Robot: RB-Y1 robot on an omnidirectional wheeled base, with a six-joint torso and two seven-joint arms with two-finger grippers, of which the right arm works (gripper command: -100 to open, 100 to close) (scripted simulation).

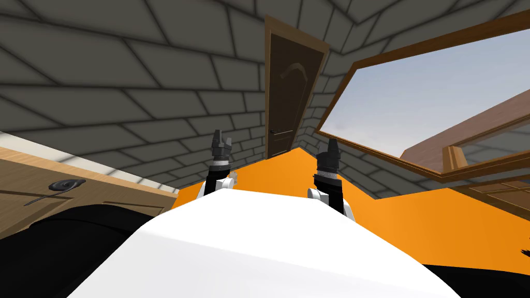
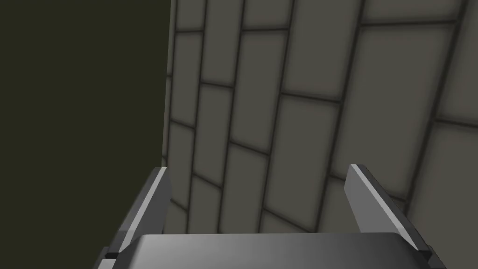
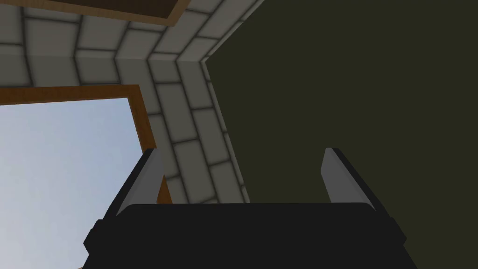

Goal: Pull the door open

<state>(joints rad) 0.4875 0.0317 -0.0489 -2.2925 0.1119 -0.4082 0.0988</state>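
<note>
A dark brown door (image 1: 287, 88) in a lighter wooden frame stands shut in the far corner of the room, across the orange floor (image 1: 290, 170). Its thin handle (image 1: 280, 132) sits low on the panel. Both my arms are raised in front of my chest, far short of the door. My left gripper (image 1: 221, 139) (image 2: 256, 184) is open with nothing between its fingers. My right gripper (image 1: 331, 146) (image 3: 242, 170) is open and holds nothing.
A grey block wall (image 1: 129, 88) runs along the left to the door. A large wood-framed window (image 1: 424, 98) fills the right wall. A wooden door (image 1: 46, 191) with a dark handle stands at my left. Orange floor lies between me and the far door.
</note>
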